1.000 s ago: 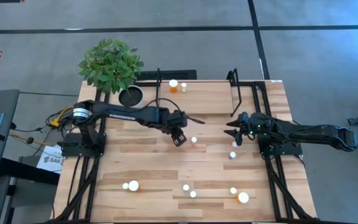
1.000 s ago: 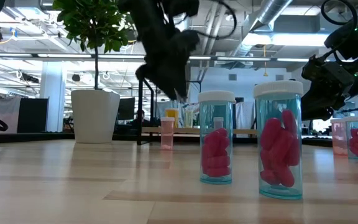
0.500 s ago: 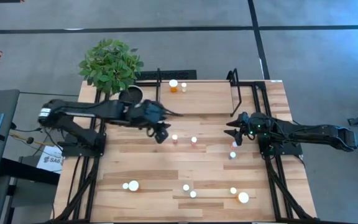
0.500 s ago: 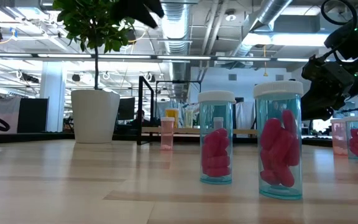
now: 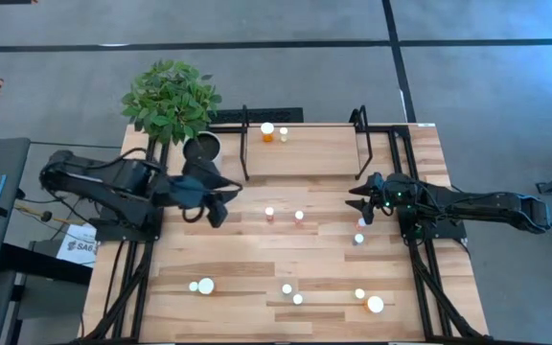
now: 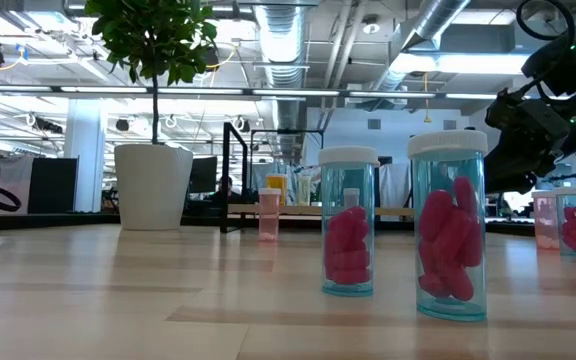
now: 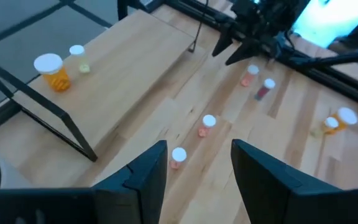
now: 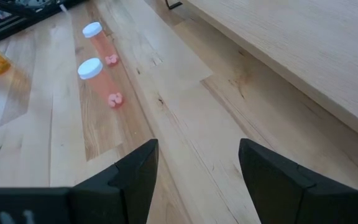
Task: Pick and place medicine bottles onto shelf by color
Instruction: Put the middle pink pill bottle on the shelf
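While two bottles (image 5: pixel 274 132) top shelf (image 5: pixel 305 149), ten on table (image 5: pixel 238 254)

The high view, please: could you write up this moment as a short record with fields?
shelf: far side of table, holding an orange bottle and a small pale bottle
centre of table: two small bottles, standing close together
near edge: several white-capped bottles
left gripper: empty, jaws apart, near the plant pot
right gripper: empty, jaws apart, beside the shelf's right end
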Available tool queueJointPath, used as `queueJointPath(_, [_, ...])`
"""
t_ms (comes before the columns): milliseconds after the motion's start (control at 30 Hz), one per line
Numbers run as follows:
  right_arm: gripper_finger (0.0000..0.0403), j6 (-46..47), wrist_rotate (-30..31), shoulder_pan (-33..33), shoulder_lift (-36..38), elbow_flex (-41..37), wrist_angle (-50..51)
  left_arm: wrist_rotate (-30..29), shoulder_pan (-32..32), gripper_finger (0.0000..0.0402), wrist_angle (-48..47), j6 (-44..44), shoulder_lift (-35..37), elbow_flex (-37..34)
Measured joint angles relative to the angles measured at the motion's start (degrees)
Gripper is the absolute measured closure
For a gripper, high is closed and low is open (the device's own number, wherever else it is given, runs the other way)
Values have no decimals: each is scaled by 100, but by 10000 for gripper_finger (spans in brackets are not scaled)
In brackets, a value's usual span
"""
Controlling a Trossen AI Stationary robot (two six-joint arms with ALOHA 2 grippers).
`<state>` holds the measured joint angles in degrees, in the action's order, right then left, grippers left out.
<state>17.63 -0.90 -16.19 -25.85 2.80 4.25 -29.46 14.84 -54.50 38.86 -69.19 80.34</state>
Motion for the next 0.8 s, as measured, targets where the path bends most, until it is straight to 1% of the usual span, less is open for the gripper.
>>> queueJointPath(100, [154, -295, 338, -31, -2, 1, 9, -178, 144, 237, -156, 248, 146, 0])
queueJointPath(233, [154, -268, 372, -85, 0, 0, 1, -560, 337, 237, -292, 521, 278, 0])
queueJointPath(400, [154, -184, 402, -95, -1, -8, -112, -660, 383, 237, -314, 568, 371, 0])
queueJointPath(433, [154, 70, 404, -104, -2, -19, -248, -662, 386, 237, -310, 592, 372, 0])
queueJointPath(500, [154, 949, 402, -107, 0, -18, -656, -700, 386, 237, -313, 604, 372, 0])
queueJointPath(567, [154, 1768, 583, -105, 2, -14, -1003, -769, 384, 237, -310, 604, 374, 0])
queueJointPath(667, [154, 2325, 889, -125, -2, -14, -1572, -906, 306, 237, -310, 638, 376, 0])
queueJointPath(800, [154, 3009, 895, -122, 0, -14, -2487, -981, 151, 237, -317, 660, 392, 0])
